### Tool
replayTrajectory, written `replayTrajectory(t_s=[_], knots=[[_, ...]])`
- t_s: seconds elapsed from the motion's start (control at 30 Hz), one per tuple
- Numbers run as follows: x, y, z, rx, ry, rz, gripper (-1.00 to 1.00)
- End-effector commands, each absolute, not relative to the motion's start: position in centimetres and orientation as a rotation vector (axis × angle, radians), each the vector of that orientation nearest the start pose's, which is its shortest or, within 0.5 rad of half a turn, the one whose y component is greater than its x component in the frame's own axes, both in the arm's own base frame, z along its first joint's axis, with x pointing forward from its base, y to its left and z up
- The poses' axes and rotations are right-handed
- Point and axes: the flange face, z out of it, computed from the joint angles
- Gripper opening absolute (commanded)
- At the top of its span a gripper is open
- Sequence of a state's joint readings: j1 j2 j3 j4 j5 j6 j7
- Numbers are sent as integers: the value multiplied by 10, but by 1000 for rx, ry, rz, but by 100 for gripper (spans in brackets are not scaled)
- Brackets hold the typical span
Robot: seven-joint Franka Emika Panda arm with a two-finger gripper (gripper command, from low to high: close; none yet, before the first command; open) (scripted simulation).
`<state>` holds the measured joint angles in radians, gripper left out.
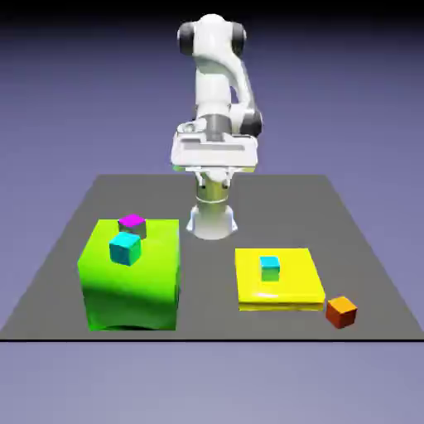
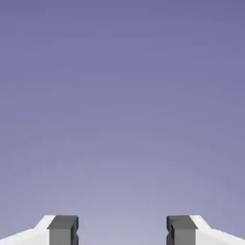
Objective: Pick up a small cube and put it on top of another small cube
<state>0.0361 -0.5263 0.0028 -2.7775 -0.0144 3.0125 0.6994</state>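
Observation:
The small orange cube (image 1: 341,311) lies on the dark table near its front edge, at the exterior view's right. The other small cube, with a magenta top (image 1: 132,224), sits on the back part of a big green block (image 1: 132,286) at the exterior view's left. My gripper (image 1: 214,164) is held high by the robot's base, far from both cubes. In the hand view the two grey fingertips (image 2: 63,230) stand apart with only the plain backdrop between them, so the gripper (image 2: 122,232) is open and holds nothing. Neither cube shows in the hand view.
A larger cyan cube (image 1: 125,248) rests on the green block just in front of the magenta-topped cube. A small cyan cube (image 1: 270,267) sits on a flat yellow slab (image 1: 290,290), left of the orange cube.

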Motion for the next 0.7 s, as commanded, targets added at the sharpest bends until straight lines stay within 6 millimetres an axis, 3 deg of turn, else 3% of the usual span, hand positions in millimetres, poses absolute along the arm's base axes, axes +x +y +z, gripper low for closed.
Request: replayTrajectory(t_s=[0.0,0.33,0.5,0.67], knots=[[409,27,449,-2616,779,-985,0],[475,146,384,-3015,-137,-673,0],[490,212,338,-3068,-654,-483,0],[491,278,285,-3013,-1179,-274,0]])
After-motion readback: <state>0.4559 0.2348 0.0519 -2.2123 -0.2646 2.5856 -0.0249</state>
